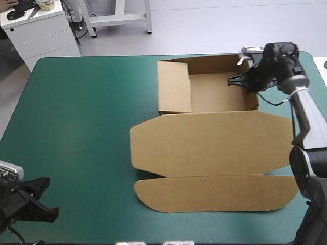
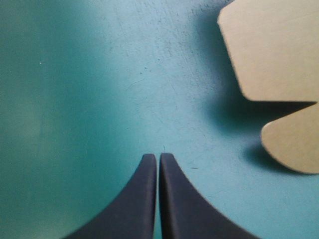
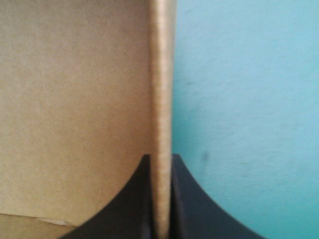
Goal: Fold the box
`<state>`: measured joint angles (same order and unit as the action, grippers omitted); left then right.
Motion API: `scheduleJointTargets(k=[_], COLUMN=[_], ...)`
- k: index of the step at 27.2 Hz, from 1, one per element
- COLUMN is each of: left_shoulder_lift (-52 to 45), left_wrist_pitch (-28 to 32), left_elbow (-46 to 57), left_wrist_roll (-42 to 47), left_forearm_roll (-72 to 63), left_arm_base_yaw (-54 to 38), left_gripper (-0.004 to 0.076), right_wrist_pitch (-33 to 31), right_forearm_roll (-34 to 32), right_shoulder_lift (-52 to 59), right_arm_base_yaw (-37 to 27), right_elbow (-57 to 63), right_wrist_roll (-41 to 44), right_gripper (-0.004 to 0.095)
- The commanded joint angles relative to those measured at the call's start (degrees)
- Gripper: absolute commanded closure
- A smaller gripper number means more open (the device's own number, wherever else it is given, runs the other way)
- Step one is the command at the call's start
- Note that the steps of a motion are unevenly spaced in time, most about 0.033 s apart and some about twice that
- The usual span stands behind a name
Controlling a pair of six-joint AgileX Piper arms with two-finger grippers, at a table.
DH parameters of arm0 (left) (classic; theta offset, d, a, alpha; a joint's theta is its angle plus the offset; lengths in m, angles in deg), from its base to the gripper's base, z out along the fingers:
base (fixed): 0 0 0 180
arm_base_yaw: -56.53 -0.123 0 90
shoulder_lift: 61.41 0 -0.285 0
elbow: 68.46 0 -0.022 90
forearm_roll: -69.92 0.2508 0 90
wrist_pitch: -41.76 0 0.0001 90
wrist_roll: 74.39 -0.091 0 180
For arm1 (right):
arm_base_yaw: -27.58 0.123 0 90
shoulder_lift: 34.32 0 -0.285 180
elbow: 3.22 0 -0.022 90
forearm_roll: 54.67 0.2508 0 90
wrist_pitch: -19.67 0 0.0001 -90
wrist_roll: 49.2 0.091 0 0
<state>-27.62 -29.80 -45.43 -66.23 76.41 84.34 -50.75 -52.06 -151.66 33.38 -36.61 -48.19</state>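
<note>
1. While the brown box [image 1: 204, 145] lies open on the worktop [image 1: 87, 117], one arm holds it and the other waits far off.
2. The box has a tray [image 1: 219, 94] at its far end, with walls standing up.
3. The big lid [image 1: 209, 143] lies flat, spread from the tray toward the near edge of the worktop.
4. A long flap [image 1: 214, 194] with round corners lies flat past the lid, on the side away from the tray.
5. The right gripper [image 1: 236, 80] is at the right wall [image 3: 162, 74] of the tray, about midway along it.
6. Its black fingers [image 3: 124, 209] are squeezed on that wall, one inside the tray and one outside.
7. From the right wrist, the thin top edge of the wall runs straight out from between the fingers.
8. The left gripper [image 2: 158, 155] is well apart from the box, out past the left end of the flap, over the bare teal-green cover [image 2: 75, 99].
9. Its fingers are pressed together and hold nothing.
10. From the left wrist, a corner of the lid and the round end of the flap show ahead, off to one side.
</note>
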Motion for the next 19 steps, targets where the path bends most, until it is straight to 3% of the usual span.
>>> scheduleJointTargets(k=[1, 11, 16, 19], left_shoulder_lift=[0.60, 0.60, 0.60, 0.60], left_wrist_pitch=[-1.13, -1.97, -1.97, -1.97], left_elbow=[-1.26, -1.26, -1.26, -1.26], left_wrist_roll=[-0.04, -0.04, -0.04, -0.04], left_forearm_roll=[2.40, 2.52, 2.62, 3.02], left_arm_base_yaw=[0.21, 0.21, 0.21, 0.21], left_gripper=[0.0731, 0.0731, 0.0731, 0.0732], right_wrist_pitch=[-1.02, 3.14, 3.34, 2.44], right_forearm_roll=[-2.11, -0.20, 1.73, 1.11], right_shoulder_lift=[4.73, 1.95, 0.00, -1.56], right_arm_base_yaw=[-9.37, -29.85, -32.57, -32.67], right_elbow=[-4.30, -4.29, -4.29, -4.29], right_wrist_roll=[-3.77, -4.66, -4.66, -4.54], right_gripper=[0.0928, 0.0928, 0.0925, 0.0871])
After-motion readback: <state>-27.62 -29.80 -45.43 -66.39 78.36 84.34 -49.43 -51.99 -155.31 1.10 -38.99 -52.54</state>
